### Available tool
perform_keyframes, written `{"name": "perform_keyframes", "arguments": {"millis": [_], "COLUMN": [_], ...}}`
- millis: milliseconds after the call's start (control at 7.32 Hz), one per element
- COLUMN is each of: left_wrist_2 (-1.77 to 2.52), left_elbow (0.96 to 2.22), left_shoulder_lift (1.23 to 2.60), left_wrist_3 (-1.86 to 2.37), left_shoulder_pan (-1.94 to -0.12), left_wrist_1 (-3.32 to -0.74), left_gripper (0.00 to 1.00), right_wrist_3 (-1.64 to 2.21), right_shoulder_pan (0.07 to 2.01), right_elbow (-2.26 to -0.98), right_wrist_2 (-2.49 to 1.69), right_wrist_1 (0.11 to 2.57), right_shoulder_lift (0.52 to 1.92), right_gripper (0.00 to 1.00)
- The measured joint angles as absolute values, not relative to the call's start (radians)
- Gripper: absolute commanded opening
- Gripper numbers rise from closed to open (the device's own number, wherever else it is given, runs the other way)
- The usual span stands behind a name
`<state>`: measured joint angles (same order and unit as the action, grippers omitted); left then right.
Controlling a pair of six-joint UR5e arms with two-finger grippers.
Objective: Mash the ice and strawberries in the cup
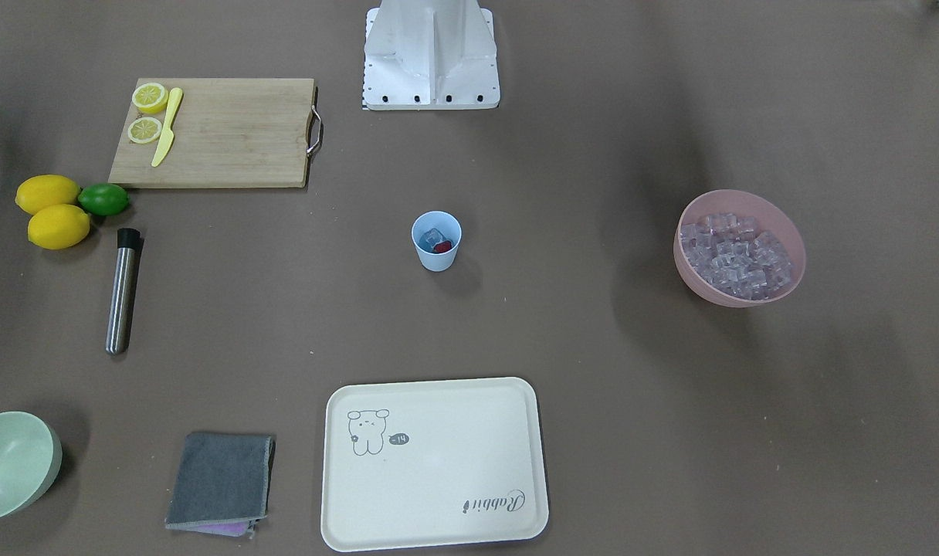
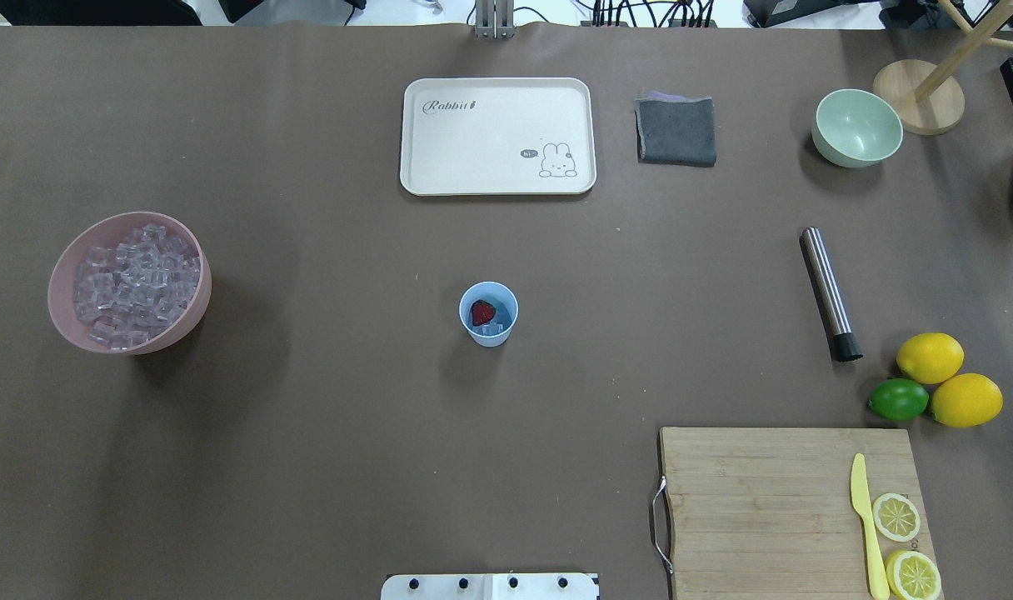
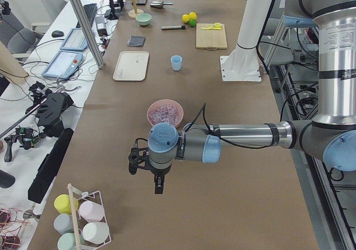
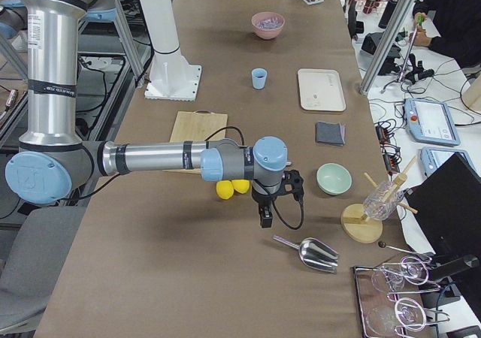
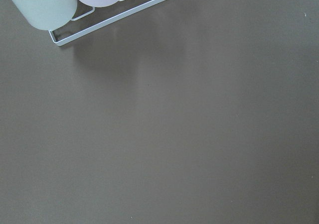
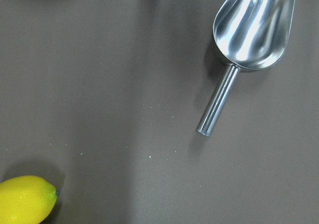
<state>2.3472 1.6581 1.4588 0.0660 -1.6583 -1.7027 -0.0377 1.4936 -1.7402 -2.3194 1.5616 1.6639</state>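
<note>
Front-facing view: the cup (image 1: 437,261) stands upright at mid-table and contains ice (image 1: 433,235) and the strawberry (image 1: 443,247).
Overhead view: more ice fills the pink bowl (image 2: 192,312), well apart from the cup.
Left side view: the left gripper (image 3: 157,184) hangs above bare table. Finger spacing cannot be determined.
Right side view: the right gripper (image 4: 266,218) hangs near the metal scoop (image 4: 312,254). Spacing likewise cannot be determined.
</note>
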Motion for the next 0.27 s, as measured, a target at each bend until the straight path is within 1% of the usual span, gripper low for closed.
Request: {"name": "perform_keyframes", "arguments": {"millis": [273], "left_wrist_2": [2.347], "left_elbow": [1.658], "left_shoulder_lift": [1.459], "left_wrist_3": [0.066], "left_shoulder_pan": [-1.658], "left_wrist_1": [-1.703], "left_gripper": [0.98], "right_wrist_3": [-0.037], "right_shoulder_pan": [1.495], "right_elbow": [-1.743], "right_wrist_2": [-2.319], "right_wrist_1": [1.562], "right_shoulder_lift": [1.664], "right_gripper": [1.00]}}
